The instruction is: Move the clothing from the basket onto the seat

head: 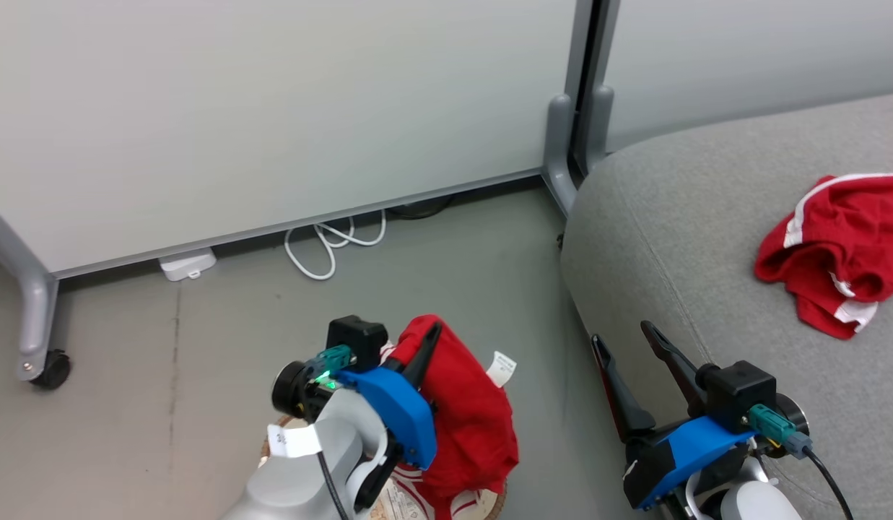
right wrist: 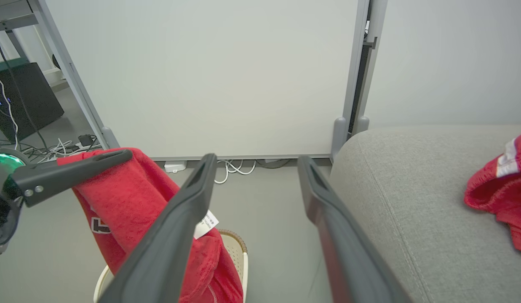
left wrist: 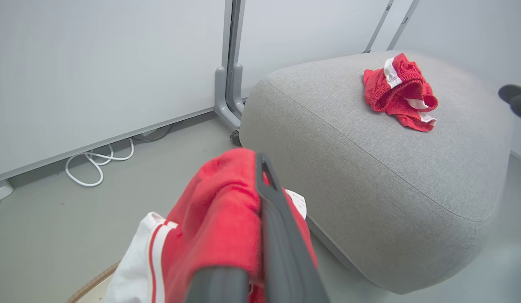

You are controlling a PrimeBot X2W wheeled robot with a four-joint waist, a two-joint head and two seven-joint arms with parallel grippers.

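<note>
My left gripper is shut on a bright red garment with a white tag, holding it up above the basket. The cloth drapes down over the basket's brown rim. In the left wrist view the gripper has red cloth bunched against one dark finger. A second red garment with white trim lies crumpled on the grey seat at the right. My right gripper stands open and holds nothing at the seat's near-left edge. The right wrist view shows its spread fingers, the held garment and the basket.
A white panel wall stands behind, with a grey post next to the seat's far-left corner. A white cable coil and a small white box lie at the wall's foot. A castered grey leg stands at far left.
</note>
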